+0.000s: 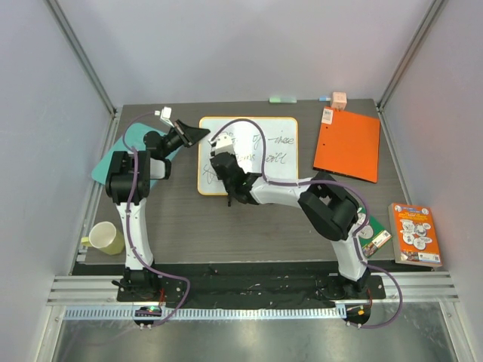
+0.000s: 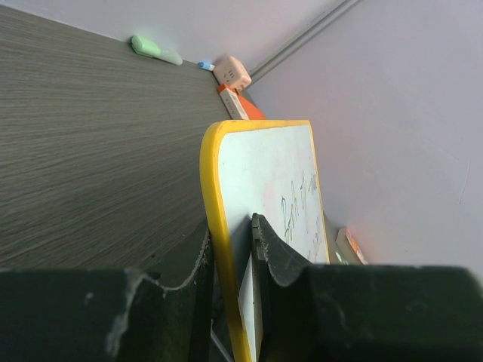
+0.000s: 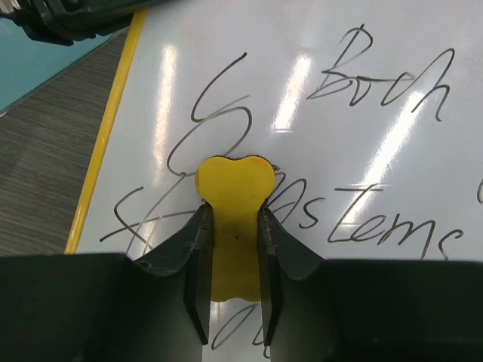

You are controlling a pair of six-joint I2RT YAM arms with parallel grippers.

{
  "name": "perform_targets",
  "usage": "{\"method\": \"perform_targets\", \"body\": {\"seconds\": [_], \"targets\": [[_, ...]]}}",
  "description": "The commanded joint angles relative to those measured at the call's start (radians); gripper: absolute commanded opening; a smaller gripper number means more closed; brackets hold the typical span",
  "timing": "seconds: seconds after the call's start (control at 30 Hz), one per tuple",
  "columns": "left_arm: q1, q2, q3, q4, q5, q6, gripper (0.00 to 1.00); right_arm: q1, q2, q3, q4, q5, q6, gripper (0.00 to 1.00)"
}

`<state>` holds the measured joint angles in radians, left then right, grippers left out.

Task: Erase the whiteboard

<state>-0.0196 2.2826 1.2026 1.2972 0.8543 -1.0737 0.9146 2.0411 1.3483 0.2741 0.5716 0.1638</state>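
Note:
The whiteboard (image 1: 260, 147) is tilted up at the table's back middle, white with a yellow rim and black handwriting. My left gripper (image 1: 198, 134) is shut on its upper left rim; the left wrist view shows the yellow edge (image 2: 217, 226) clamped between the two fingers. My right gripper (image 1: 223, 167) is over the board's left part, shut on a yellow bone-shaped eraser (image 3: 234, 219) that rests on the written surface (image 3: 362, 136). In the right wrist view the left gripper's black body (image 3: 68, 19) shows at the top left corner.
An orange folder (image 1: 347, 143) lies right of the board. A teal sheet (image 1: 124, 154) lies under the left arm. A yellow mug (image 1: 106, 237) stands front left. A book (image 1: 415, 234) lies at the right. A green marker (image 1: 284, 99) and a small cube (image 1: 339, 99) sit at the back edge.

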Motion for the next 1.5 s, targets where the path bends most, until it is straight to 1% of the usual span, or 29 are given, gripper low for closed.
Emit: {"method": "perform_targets", "body": {"seconds": [0.0,0.07,0.13,0.27,0.4,0.5,0.6,0.7,0.77,0.97,1.1,1.23,1.4,1.47], "targets": [[-0.025,0.002,-0.006,0.114,0.065,0.064,0.0,-0.019,0.067,0.092,-0.075,0.082,0.023,0.01],[-0.025,-0.002,-0.008,0.114,0.066,0.063,0.0,-0.043,0.068,0.118,-0.125,0.134,0.028,0.01],[-0.025,0.002,-0.006,0.119,0.072,0.061,0.0,-0.068,0.05,0.111,-0.154,0.155,0.049,0.01],[-0.025,0.006,-0.005,0.125,0.071,0.057,0.0,-0.163,-0.012,0.011,-0.171,0.168,0.083,0.01],[-0.025,0.008,-0.003,0.129,0.069,0.052,0.0,-0.238,-0.087,-0.104,-0.165,0.224,0.111,0.01],[-0.025,0.011,0.002,0.129,0.071,0.047,0.0,-0.273,-0.122,-0.179,-0.142,0.254,0.126,0.01],[-0.025,0.012,0.003,0.131,0.074,0.046,0.0,-0.264,-0.116,-0.204,-0.113,0.211,0.121,0.01],[-0.025,0.012,0.003,0.134,0.077,0.043,0.0,-0.224,-0.087,-0.187,-0.084,0.146,0.115,0.01],[-0.026,0.014,0.006,0.134,0.077,0.043,0.0,-0.177,-0.07,-0.164,-0.067,0.091,0.109,0.01],[-0.026,0.023,0.015,0.152,0.088,0.023,0.0,-0.027,0.013,-0.048,-0.053,0.05,0.088,0.01],[-0.031,0.026,0.021,0.155,0.094,0.021,0.0,0.018,0.085,0.052,-0.079,0.017,0.091,0.01],[-0.034,0.025,0.02,0.157,0.095,0.02,0.0,0.029,0.154,0.167,-0.108,0.027,0.086,0.01],[-0.036,0.025,0.022,0.159,0.097,0.018,0.0,0.015,0.191,0.239,-0.116,0.102,0.074,0.01],[-0.036,0.023,0.02,0.16,0.1,0.018,0.0,0.004,0.2,0.279,-0.153,0.128,0.077,0.01]]}}
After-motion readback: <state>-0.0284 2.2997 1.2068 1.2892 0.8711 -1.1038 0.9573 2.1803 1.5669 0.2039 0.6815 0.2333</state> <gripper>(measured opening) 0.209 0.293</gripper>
